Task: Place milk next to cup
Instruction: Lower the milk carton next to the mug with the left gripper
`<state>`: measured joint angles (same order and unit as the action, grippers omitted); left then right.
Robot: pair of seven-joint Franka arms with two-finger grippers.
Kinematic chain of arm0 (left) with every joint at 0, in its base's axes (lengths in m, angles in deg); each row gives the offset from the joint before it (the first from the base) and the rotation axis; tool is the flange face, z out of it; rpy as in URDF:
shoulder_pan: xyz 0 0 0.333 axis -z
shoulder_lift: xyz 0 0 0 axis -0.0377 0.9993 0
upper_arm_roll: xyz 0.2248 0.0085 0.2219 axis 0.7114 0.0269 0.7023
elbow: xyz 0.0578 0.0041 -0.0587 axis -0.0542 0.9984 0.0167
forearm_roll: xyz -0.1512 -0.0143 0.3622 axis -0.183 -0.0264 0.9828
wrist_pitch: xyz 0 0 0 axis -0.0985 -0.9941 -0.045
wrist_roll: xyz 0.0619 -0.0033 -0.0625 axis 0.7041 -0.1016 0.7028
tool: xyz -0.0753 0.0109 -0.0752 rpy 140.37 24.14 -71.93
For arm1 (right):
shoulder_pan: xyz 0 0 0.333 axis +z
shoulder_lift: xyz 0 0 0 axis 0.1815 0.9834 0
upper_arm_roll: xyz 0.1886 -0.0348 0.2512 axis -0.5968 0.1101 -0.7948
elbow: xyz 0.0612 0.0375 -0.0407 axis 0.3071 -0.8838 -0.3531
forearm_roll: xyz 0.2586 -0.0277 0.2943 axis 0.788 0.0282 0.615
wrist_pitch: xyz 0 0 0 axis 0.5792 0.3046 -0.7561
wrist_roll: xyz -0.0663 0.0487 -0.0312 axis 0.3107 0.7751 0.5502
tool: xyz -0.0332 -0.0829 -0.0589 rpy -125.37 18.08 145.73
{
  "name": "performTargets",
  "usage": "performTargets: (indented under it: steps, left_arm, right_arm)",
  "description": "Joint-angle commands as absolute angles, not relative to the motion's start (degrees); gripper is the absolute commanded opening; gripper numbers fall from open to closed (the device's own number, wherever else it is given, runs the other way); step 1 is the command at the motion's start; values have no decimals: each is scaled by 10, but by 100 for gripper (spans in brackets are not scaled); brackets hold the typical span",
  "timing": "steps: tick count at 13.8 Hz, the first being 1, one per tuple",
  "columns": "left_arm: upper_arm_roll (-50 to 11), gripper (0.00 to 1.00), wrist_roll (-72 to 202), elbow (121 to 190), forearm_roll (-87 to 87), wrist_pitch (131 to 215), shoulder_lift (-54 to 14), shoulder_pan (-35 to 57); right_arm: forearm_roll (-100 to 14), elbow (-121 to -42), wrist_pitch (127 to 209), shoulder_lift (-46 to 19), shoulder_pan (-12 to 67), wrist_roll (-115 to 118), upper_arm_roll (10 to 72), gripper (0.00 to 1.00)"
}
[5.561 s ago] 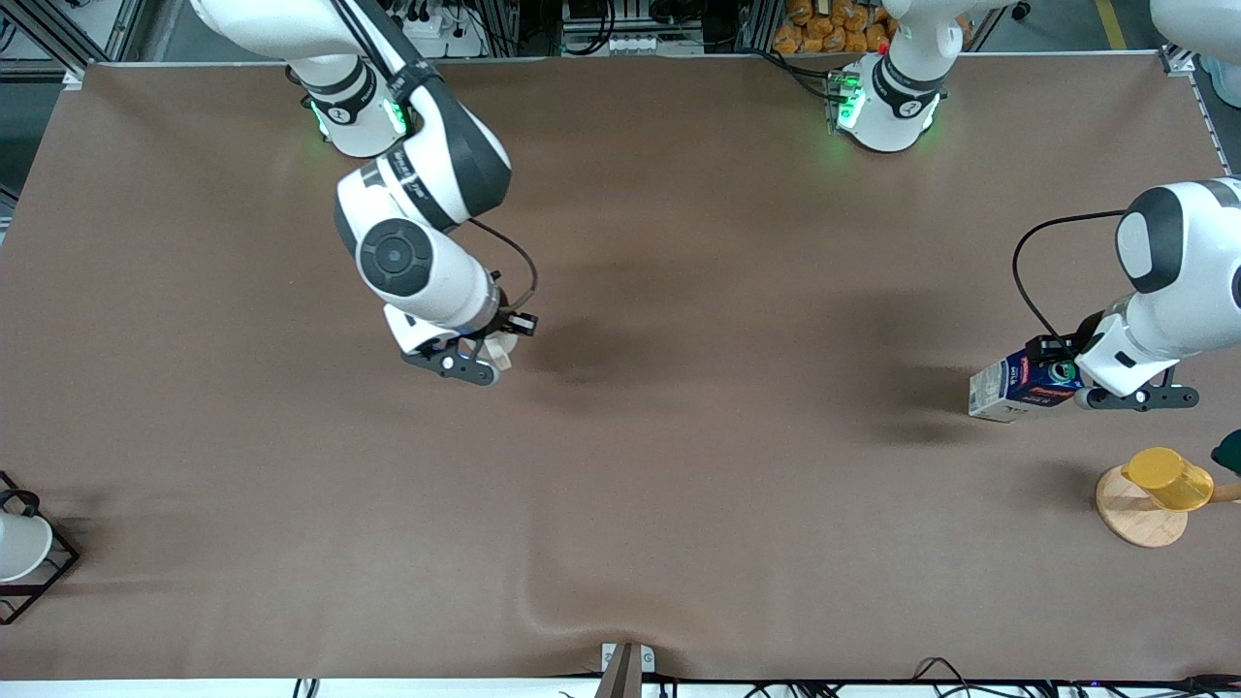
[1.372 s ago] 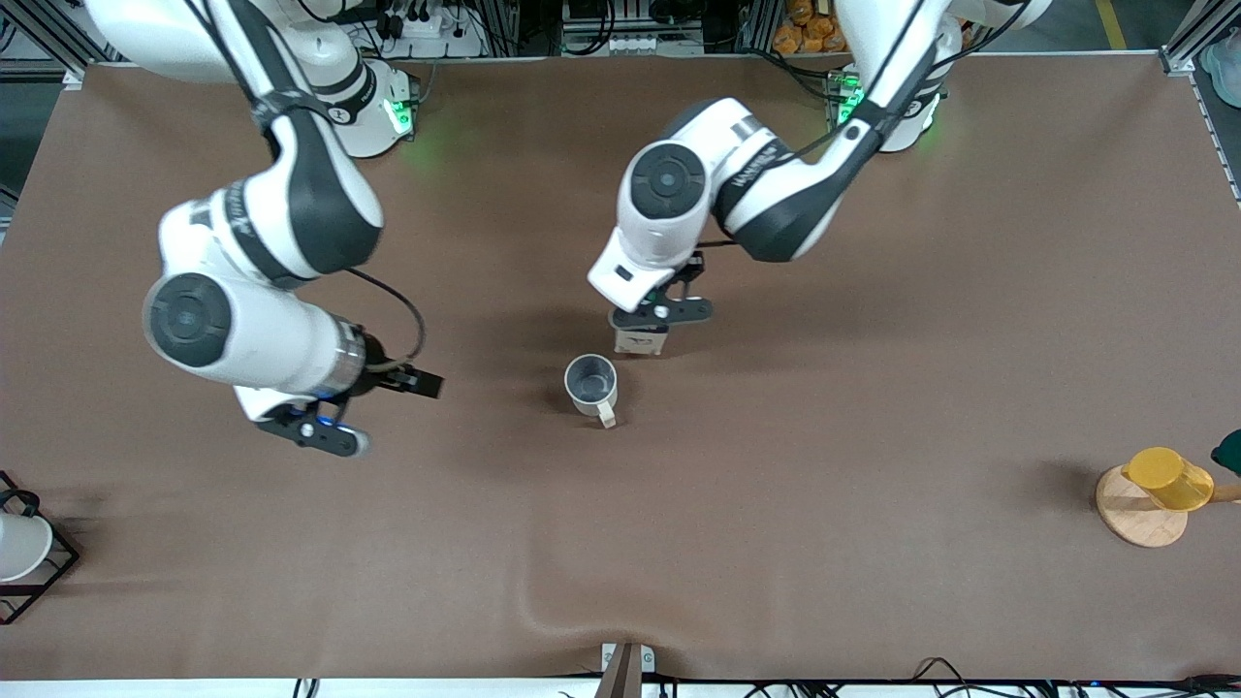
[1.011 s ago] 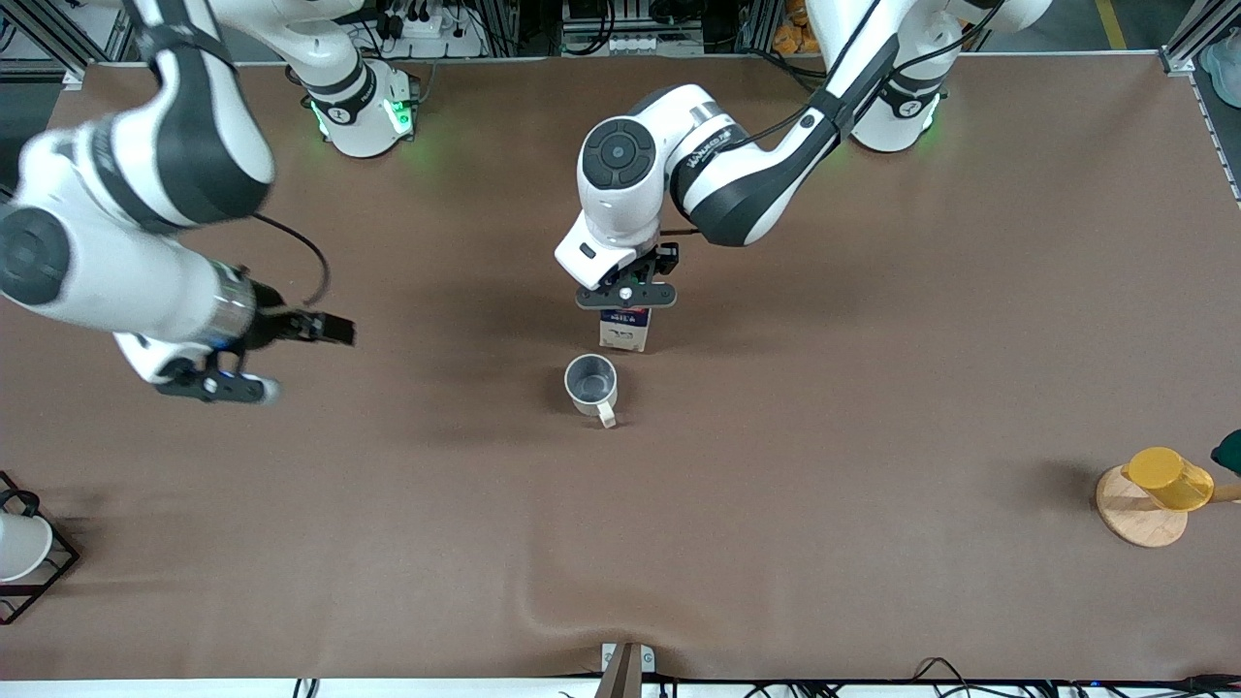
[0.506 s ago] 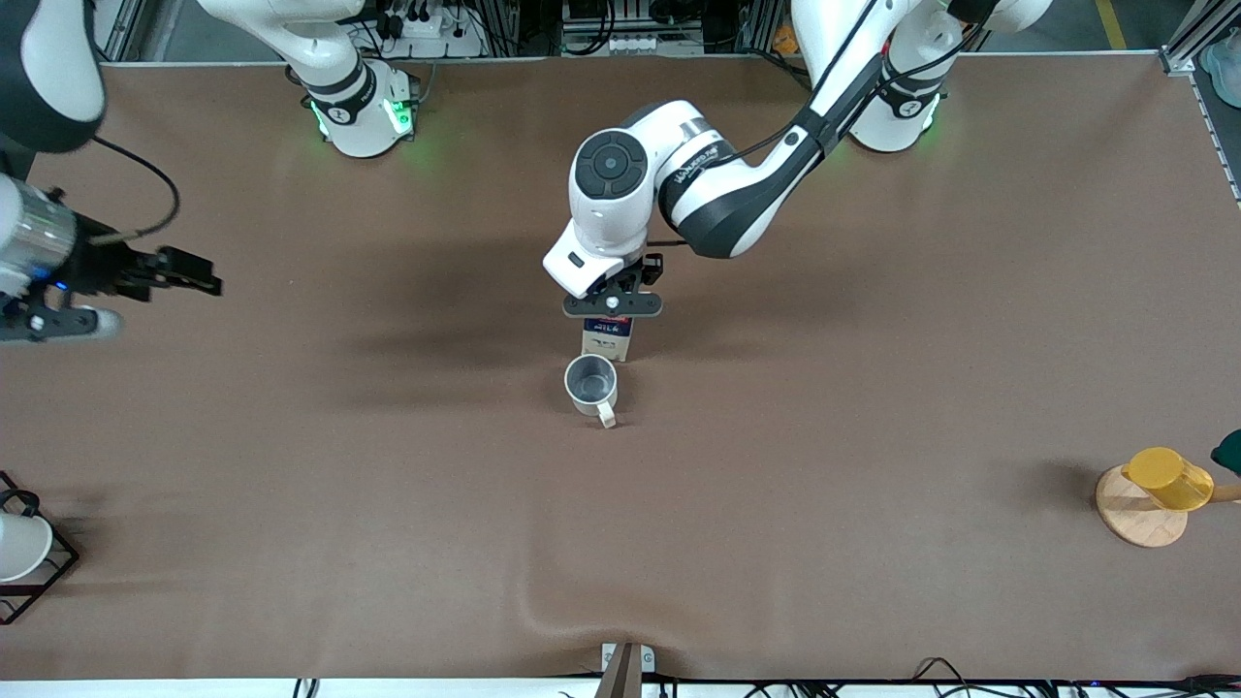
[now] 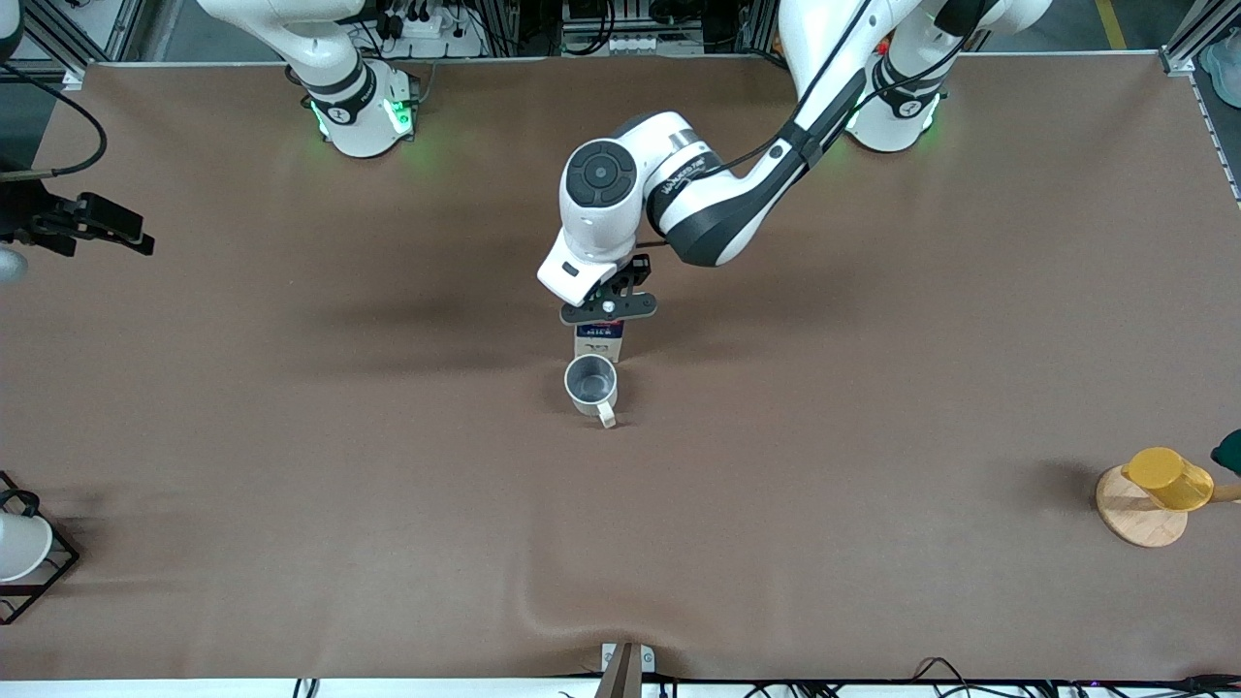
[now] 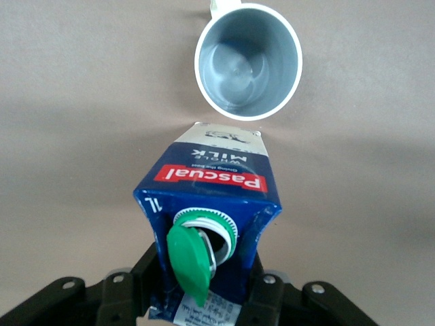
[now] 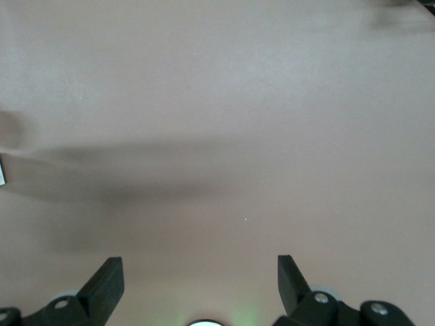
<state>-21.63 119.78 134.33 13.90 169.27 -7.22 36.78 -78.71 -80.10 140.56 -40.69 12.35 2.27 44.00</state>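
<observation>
Milk carton (image 5: 598, 342) upright near mid-bench, gripped at its gable top by the left end effector (image 5: 608, 308), fingers closed on either side of the carton. In the left wrist view the carton (image 6: 211, 204) shows a dark-blue top, a red "Pascual" band and a white lower part; its green cap (image 6: 189, 258) is flipped open on the spout. Whether the carton base touches the bench (image 5: 776, 436) cannot be told.

Cup (image 5: 590, 382), a white mug with grey inside, stands just beside the carton, nearer the front camera, handle pointing toward that camera. Left wrist view shows a narrow gap between the mug (image 6: 247, 61) and the carton.

Right end effector (image 7: 200, 282) is at the edge of the front view, over the right arm's end of the bench, fingers spread apart, nothing between them.

Yellow cup (image 5: 1168, 477) lies on a wooden disc (image 5: 1139, 519) toward the left arm's end. White cup (image 5: 19, 545) sits in a black wire rack (image 5: 39, 572) toward the right arm's end.
</observation>
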Motion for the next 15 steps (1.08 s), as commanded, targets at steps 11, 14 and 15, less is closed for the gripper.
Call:
performTargets:
  steps: [11,14,15]
  left_arm:
    - [-210,100,1224,1325,147,1674,-127,348]
    - [-209,100,1215,1325,151,1627,-191,284]
    - [-210,100,1206,1326,151,1622,-210,254]
  right_arm:
    - [-788,-746,1335,-420,131,27,450,100]
    - [-789,-741,1335,-418,132,20,448,100]
    - [-788,-741,1336,-415,131,20,449,100]
